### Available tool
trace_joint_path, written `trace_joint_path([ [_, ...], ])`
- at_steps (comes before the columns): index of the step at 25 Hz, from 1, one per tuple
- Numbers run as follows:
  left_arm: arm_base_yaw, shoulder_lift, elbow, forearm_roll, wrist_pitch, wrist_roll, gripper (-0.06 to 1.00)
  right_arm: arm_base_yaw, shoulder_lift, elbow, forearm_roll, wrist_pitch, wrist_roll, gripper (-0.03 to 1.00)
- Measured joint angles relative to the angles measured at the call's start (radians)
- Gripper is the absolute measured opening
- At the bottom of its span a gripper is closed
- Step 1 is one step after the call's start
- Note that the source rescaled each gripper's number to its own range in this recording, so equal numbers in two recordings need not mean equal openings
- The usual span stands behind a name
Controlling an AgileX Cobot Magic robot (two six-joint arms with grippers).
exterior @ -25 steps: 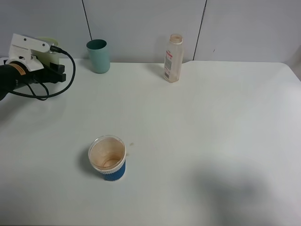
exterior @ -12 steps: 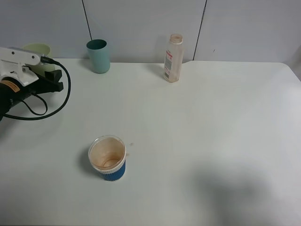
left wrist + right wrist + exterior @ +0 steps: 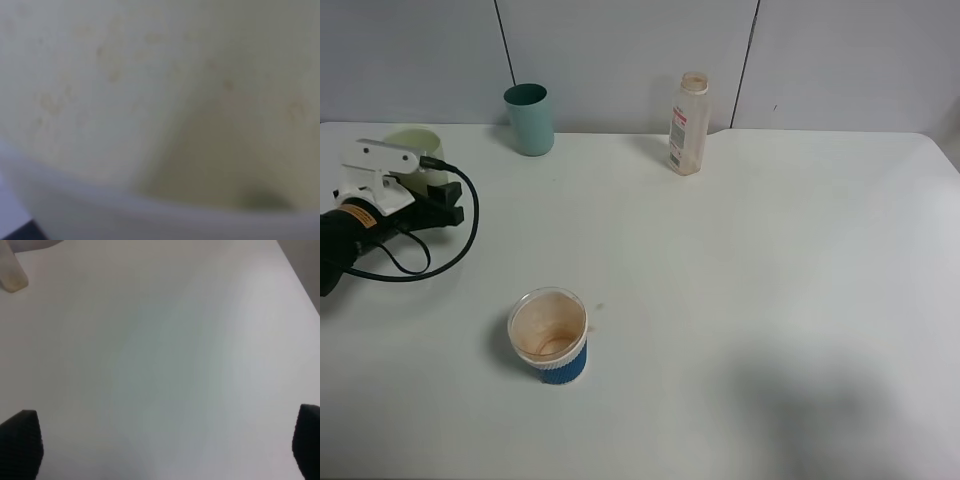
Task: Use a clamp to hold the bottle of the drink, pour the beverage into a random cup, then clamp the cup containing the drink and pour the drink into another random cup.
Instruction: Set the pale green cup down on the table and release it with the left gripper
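Lowered toward the table since a second ago, the left gripper (image 3: pixel 435 195) is clamped on the pale yellow-green cup (image 3: pixel 415 150) at the table's (image 3: pixel 770 280) far-left edge, well apart from the teal cup (image 3: pixel 529 119) and bottle (image 3: pixel 688 124). Light, smooth and slightly yielding, the tumbler likely suits a mid-wall grip. The right gripper's (image 3: pixel 165 450) fingers are spread wide over bare tabletop.
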Motion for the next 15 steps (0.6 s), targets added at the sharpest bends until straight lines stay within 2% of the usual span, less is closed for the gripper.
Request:
trace_joint_path([
  [8,0.000,0.064,-0.001,-0.017,-0.045,-0.002,0.02,0.000,0.000,0.000,0.000,0.000,0.000,1.00],
  [15,0.000,0.075,-0.038,-0.017,-0.035,-0.010,0.02,0.000,0.000,0.000,0.000,0.000,0.000,1.00],
])
